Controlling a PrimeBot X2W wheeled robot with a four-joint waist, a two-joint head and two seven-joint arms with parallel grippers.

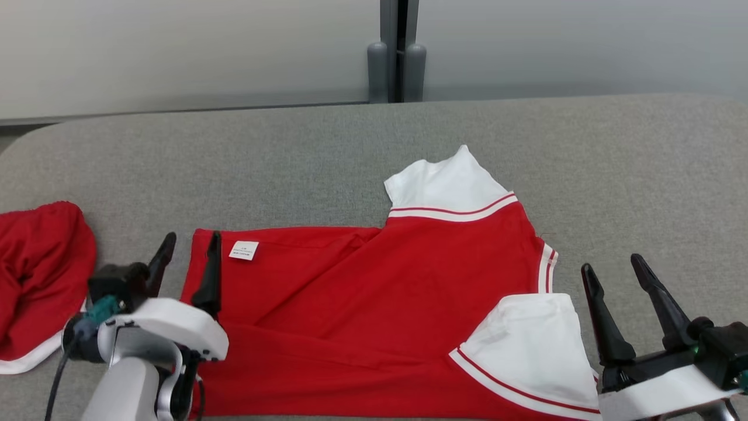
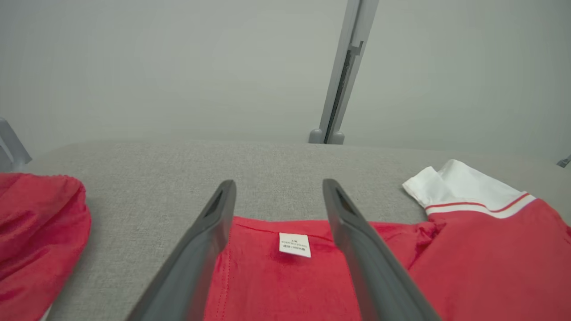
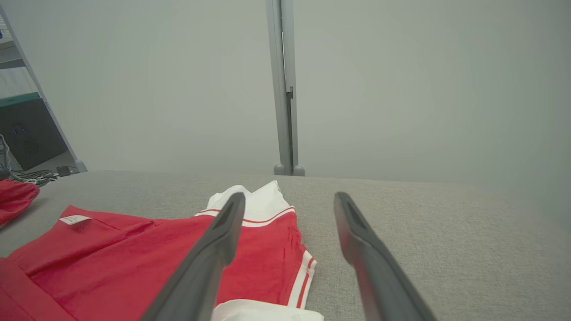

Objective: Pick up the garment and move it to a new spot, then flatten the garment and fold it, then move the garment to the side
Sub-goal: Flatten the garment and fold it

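The garment (image 1: pixel 380 304) is a red T-shirt with white sleeves, lying spread and partly folded on the grey table (image 1: pixel 292 158), its hem at the left and neck at the right. A small white label (image 1: pixel 243 250) shows near the hem. My left gripper (image 1: pixel 190 248) hovers open over the hem corner, one finger beside the cloth and one above it; in its wrist view the garment (image 2: pixel 290 276) and label (image 2: pixel 295 244) sit between the fingers. My right gripper (image 1: pixel 613 269) stands open just right of the near white sleeve (image 1: pixel 526 345), holding nothing; the garment (image 3: pixel 134 258) lies to its left.
A second red garment (image 1: pixel 41 275) with white trim lies bunched at the table's left edge (image 2: pixel 35 232). A grey partition post (image 1: pixel 397 52) stands behind the table's far edge. Bare grey tabletop stretches behind and to the right of the shirt.
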